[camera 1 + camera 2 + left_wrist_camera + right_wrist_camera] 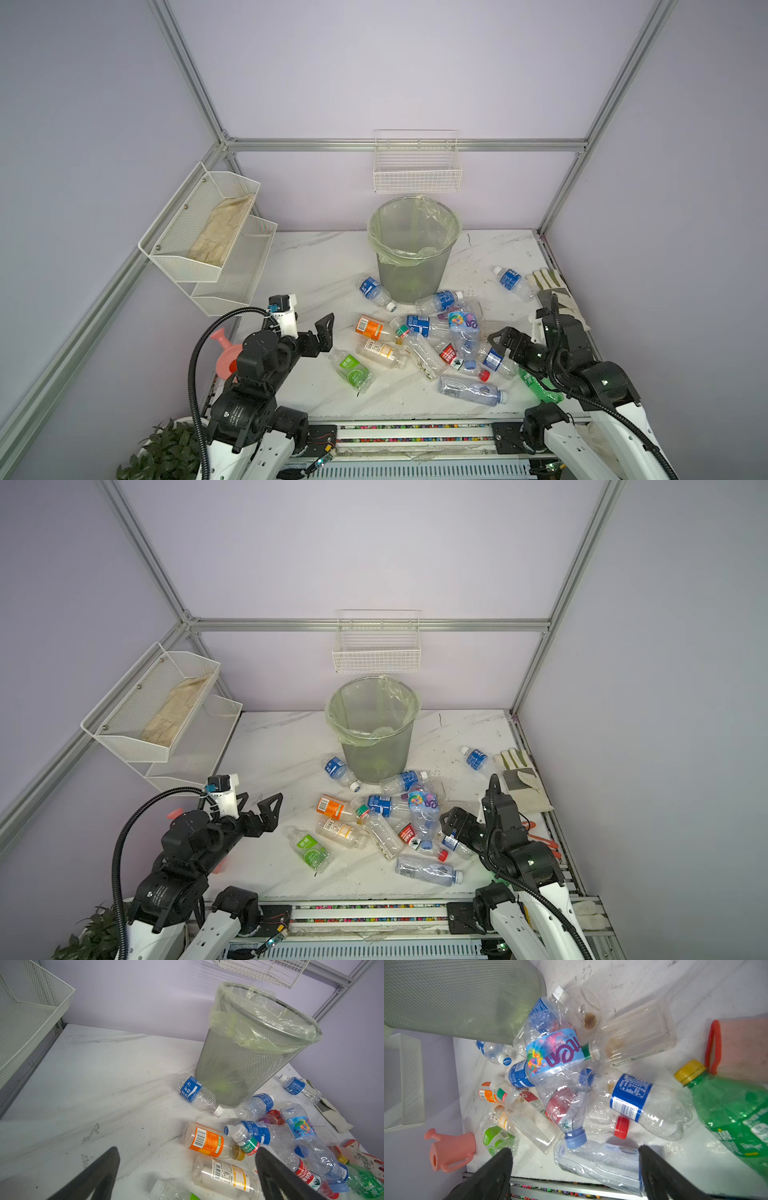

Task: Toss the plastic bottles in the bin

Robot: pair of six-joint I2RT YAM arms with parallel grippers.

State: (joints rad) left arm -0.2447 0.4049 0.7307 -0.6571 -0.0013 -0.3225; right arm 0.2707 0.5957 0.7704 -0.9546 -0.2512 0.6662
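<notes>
The blue-labelled bottle (pixel 631 1097) is seen just ahead of the right pincer (pixel 574 1149), long axis roughly along its closing line; it and the left pincer (pixel 188 1148) are spread wide, nothing held.

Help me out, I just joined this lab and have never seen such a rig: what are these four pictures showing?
It is a robot with two arms, each ending in a two-fingered gripper. Two pictures look down on everything from above; two come from cameras on the arms' wrists. On the white marble-patterned table stands a round grey wire-mesh bin lined with a green bag, with clear plastic bottles scattered in front. White fabric gloves lie at the right edge, a pink watering can at the left. The left gripper and right gripper are both open, holding nothing.
</notes>
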